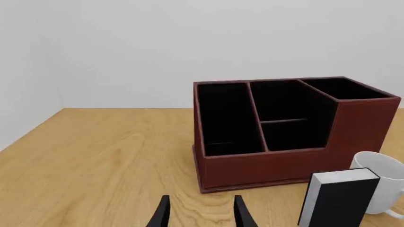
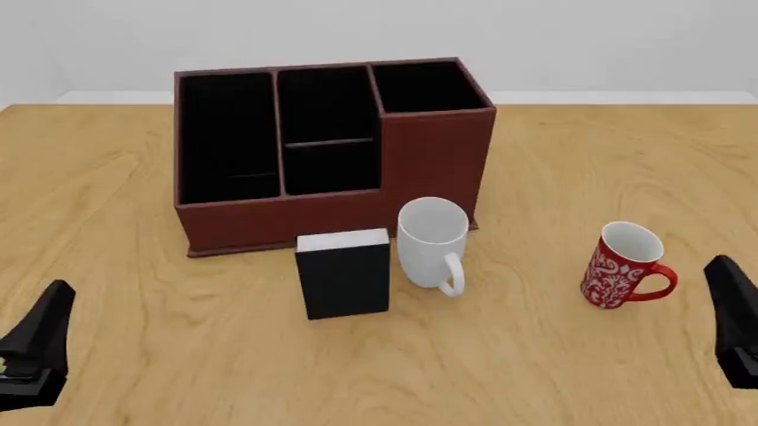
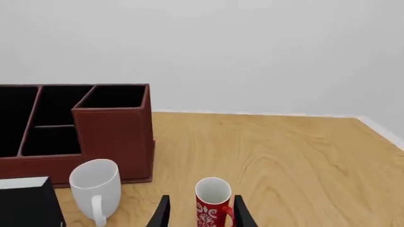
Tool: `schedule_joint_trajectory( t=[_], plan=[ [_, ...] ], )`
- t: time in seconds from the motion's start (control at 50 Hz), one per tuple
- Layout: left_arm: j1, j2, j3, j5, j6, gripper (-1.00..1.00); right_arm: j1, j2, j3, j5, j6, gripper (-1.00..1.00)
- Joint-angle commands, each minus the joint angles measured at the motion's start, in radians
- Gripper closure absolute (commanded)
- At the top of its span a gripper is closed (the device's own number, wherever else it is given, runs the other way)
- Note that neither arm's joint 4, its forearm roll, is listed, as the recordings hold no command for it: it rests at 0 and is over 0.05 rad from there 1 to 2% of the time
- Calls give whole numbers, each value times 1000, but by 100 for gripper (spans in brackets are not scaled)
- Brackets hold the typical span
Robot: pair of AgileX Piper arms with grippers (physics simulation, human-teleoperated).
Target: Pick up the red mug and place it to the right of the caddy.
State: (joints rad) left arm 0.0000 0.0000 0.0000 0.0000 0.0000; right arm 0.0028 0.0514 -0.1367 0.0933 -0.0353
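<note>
Ahead of the left gripper (image 1: 200,213), whose jaws stand parted and empty, sits the dark red-brown four-compartment caddy (image 1: 284,137). From the front, both grippers stay low and apart. Ahead of the right gripper's (image 3: 200,213) open, empty jaws stands the small floral red mug (image 3: 213,203), upright.

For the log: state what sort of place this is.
Likely a simulated tabletop test bench, not a lived-in room: a bare wooden table against blank pale walls, holding only a caddy, a red mug, a white mug and a black box.
</note>
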Motion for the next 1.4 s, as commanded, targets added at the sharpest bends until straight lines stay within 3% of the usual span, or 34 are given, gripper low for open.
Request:
schedule_joint_trajectory(
  t=[0.02, 0.12, 0.18, 0.3, 0.32, 0.38, 0.42, 0.46, 0.48, 0.56, 0.72, 0.78, 0.88, 1.04, 1.4],
  plan=[
    [0, 0, 0, 0, 0, -100, 24, 108, -242, 126, -26, -100],
    [0, 0, 0, 0, 0, -100, 3, 202, -343, 165, -106, -100],
    [0, 0, 0, 0, 0, -100, 14, 249, -399, 190, -97, -100],
    [0, 0, 0, 0, 0, -100, 27, 359, -455, 216, -129, -100],
    [0, 0, 0, 0, 0, -100, 17, 370, -457, 206, -170, -100],
    [0, 0, 0, 0, 0, -100, -8, 420, -476, 201, -189, -100],
    [0, 0, 0, 0, 0, -100, 9, 453, -508, 237, -170, -100],
    [0, 0, 0, 0, 0, -100, 6, 474, -526, 250, -207, -100],
    [0, 0, 0, 0, 0, -100, -26, 501, -544, 246, -201, -100],
    [0, 0, 0, 0, 0, -100, -11, 544, -579, 282, -211, -100],
    [0, 0, 0, 0, 0, -100, -60, 618, -598, 274, -308, -100],
    [0, 0, 0, 0, 0, -100, -61, 636, -607, 280, -304, -100],
    [0, 0, 0, 0, 0, -100, -56, 662, -597, 297, -370, -100],
    [0, 0, 0, 0, 0, -100, -78, 722, -620, 293, -392, -100],
    [0, 0, 0, 0, 0, -100, -79, 779, -571, 311, -521, -100]
  ],
)
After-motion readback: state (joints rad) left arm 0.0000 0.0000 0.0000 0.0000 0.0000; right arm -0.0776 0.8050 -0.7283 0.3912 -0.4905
